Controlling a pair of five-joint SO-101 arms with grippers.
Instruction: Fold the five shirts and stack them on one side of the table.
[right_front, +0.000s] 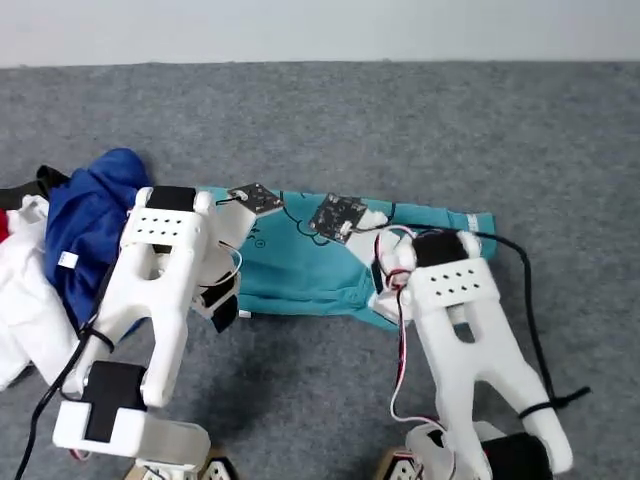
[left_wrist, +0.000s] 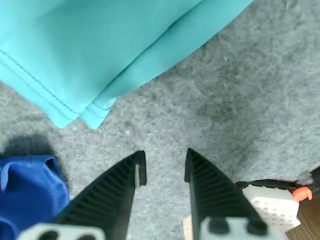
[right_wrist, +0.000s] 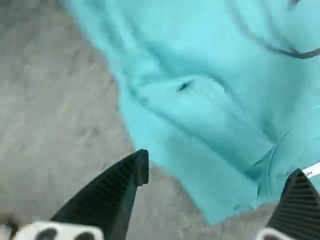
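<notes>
The left gripper (left_wrist: 164, 169) is hovering, fingers parted, over grey carpet (left_wrist: 225, 100) just short of the teal shirt (left_wrist: 100, 50); the right gripper (right_wrist: 220, 175) is gaping wide, straddling its edge.

On the table (right_front: 520, 130), a spread shirt (right_front: 300, 270) lies just right of a shirt pile (right_front: 70, 250).
</notes>
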